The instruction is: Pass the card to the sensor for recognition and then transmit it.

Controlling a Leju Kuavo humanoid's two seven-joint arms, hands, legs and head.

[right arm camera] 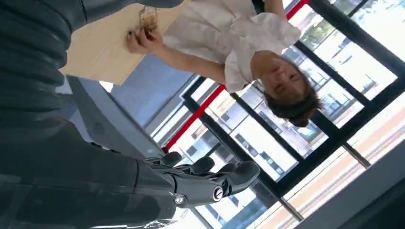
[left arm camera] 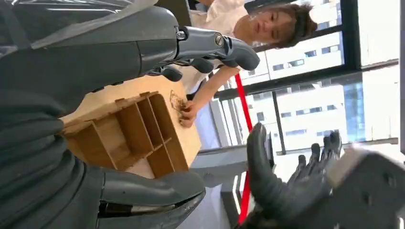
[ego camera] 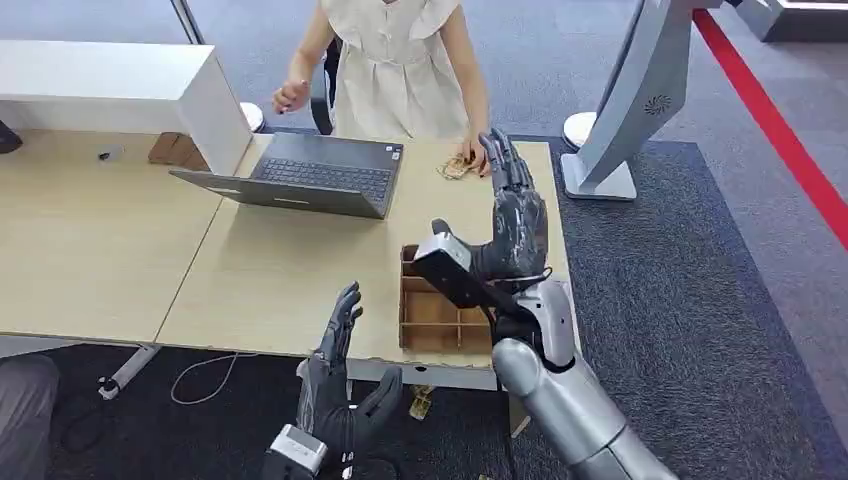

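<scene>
1. your right hand [ego camera: 515, 215] is raised in the centre right of the head view, fingers spread apart and pointing up the frame, with nothing in it.
2. your left hand [ego camera: 340, 385] sits at the lower middle, just off the near edge of the table [ego camera: 100, 250], fingers apart and likewise empty.
3. the card is not something you can pick out here. the person's hand [ego camera: 470, 158] rests on a small tangled thing [ego camera: 455, 168] at the far edge of the table, upper middle of the frame; whether that goes with the card, you cannot tell.
4. the wooden divided box [ego camera: 435, 315] lies below your right hand, partly hidden by the wrist. its compartments look bare where they show.
5. an open laptop [ego camera: 310, 180] stands to the upper left of the box; no sensor is clear to you.
6. risks, as a judgement: reaching forward with spread fingers could knock the person's hand, because it lies right beside your fingertips.
7. lowering the right arm could catch the box rim and shove it off the near edge.
8. closing without a clear sight of the card would likely grasp nothing.
</scene>
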